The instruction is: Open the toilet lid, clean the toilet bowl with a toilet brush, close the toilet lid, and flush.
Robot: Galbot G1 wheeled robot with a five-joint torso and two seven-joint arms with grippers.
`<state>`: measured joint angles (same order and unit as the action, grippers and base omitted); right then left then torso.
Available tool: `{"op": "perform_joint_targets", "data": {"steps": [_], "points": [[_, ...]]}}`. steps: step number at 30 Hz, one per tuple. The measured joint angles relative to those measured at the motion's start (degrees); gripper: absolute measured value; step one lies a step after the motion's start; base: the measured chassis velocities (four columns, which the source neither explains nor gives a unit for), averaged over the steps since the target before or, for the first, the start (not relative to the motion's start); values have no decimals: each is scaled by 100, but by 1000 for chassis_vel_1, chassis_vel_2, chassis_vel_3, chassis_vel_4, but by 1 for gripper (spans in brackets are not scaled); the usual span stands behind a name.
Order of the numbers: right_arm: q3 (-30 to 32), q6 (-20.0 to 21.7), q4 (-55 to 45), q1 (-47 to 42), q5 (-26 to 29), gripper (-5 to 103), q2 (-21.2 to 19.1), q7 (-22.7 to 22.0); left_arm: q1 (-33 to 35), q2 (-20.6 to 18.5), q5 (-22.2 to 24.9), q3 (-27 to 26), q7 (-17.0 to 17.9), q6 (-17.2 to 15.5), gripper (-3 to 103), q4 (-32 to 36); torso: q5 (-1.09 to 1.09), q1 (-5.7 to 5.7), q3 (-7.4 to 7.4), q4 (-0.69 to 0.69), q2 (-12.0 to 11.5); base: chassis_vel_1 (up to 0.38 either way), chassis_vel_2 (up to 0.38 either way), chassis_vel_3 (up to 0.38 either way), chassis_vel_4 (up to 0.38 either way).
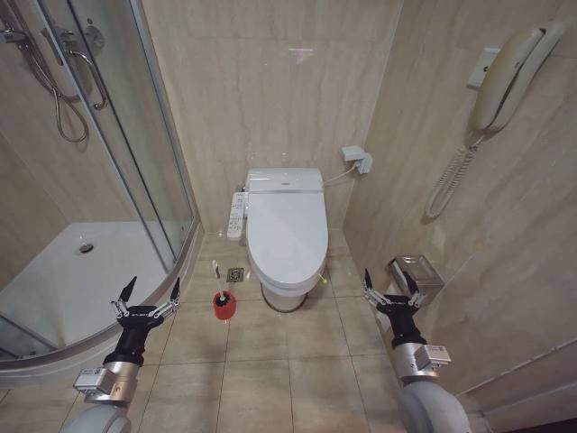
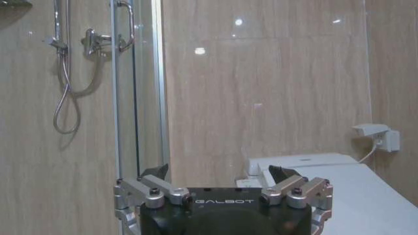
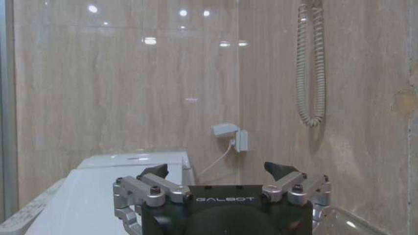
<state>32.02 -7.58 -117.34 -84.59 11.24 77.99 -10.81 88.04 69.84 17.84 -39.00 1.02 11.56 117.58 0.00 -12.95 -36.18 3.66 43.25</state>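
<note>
Toilet lid (image 1: 287, 236): glossy white oval cover, lying shut over the toilet, which stands on the tiled floor (image 1: 270, 361) against the back wall, between the shower enclosure and the right-hand wall. A small yellow strap (image 1: 323, 279) shows at the lid's front right edge. The lid also appears as a pale slab in the left wrist view (image 2: 365, 196) and the right wrist view (image 3: 85, 196).

Toilet bowl (image 1: 281, 292): white ceramic base, visible only below the front of the shut lid; its inside is hidden.

Toilet brush (image 1: 224, 293): thin white handle upright in a short red cup holder (image 1: 224, 306), standing on the floor just beside the bowl on the robot's left, near a floor drain (image 1: 235, 274).

Button-panel strip (image 1: 237, 215): long and white, fixed along the toilet's left side.

Left hand (image 1: 150, 295): fingers spread apart, holding nothing, raised low in front of the robot near the curved edge of the shower tray (image 1: 54, 280), well apart from the toilet. Also seen in its own wrist view (image 2: 220, 172).

Right hand (image 1: 389, 284): fingers spread apart, holding nothing, near the right wall beside a metal paper holder (image 1: 416, 271), well apart from the toilet. Also seen in its own wrist view (image 3: 218, 169).

Wall fittings: white handset (image 1: 509, 77) with coiled cord, upper right; socket with plug (image 1: 359, 160) behind the toilet; glass shower door (image 1: 126, 126) on the left.
</note>
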Motion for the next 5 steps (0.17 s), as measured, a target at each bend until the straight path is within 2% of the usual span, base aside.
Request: {"op": "perform_joint_targets", "data": {"steps": [5], "points": [[0, 0, 0, 0, 0, 100, 0, 0, 0, 0, 0, 0, 0, 0, 100, 0, 0, 0, 0, 0, 0, 0, 0, 0, 0]]}}
